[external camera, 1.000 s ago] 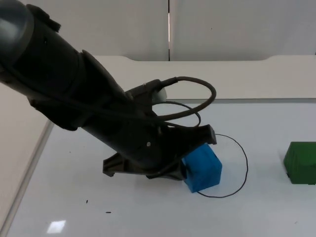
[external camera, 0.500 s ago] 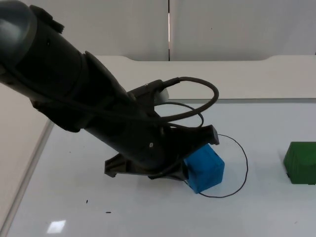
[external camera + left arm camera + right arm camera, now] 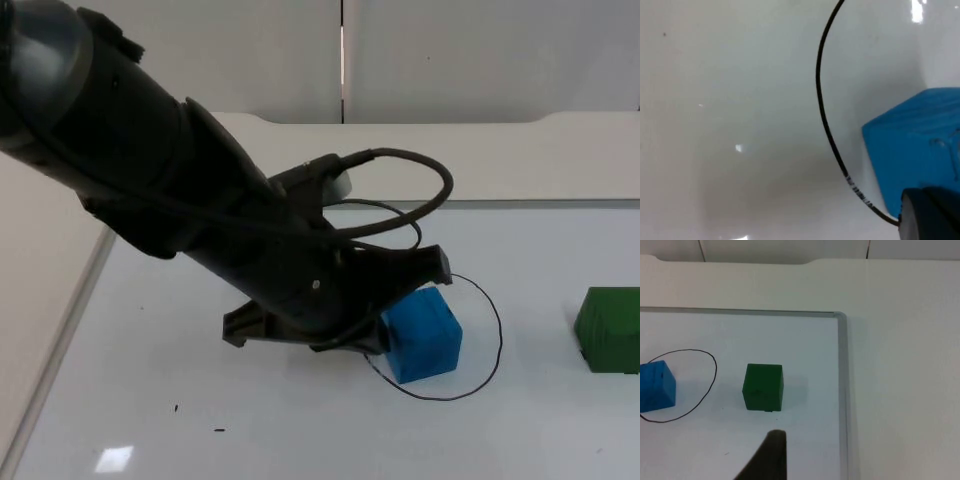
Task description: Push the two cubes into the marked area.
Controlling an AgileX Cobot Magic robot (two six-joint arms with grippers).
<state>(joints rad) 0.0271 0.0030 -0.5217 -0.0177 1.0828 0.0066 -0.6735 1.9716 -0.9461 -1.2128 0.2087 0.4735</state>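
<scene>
A blue cube [image 3: 424,335] rests inside the left part of the black drawn circle [image 3: 498,340] on the white board. My left gripper [image 3: 376,328] presses against the cube's left side, mostly hidden under its own arm. In the left wrist view the left gripper [image 3: 932,216] touches the blue cube [image 3: 920,145] just inside the circle line [image 3: 822,110]. A green cube [image 3: 610,330] stands outside the circle at the right edge. My right gripper [image 3: 771,455] waits high above the table in front of the green cube [image 3: 763,386], apart from it, with the blue cube [image 3: 655,385] beyond.
The board's metal frame [image 3: 842,390] runs close to the green cube on its outer side. The board's left edge [image 3: 60,340] lies partly under the arm. Open board surface separates the circle from the green cube.
My left arm has moved to the right and pushed the blue cube further into the circle. The green cube has stayed where it was.
</scene>
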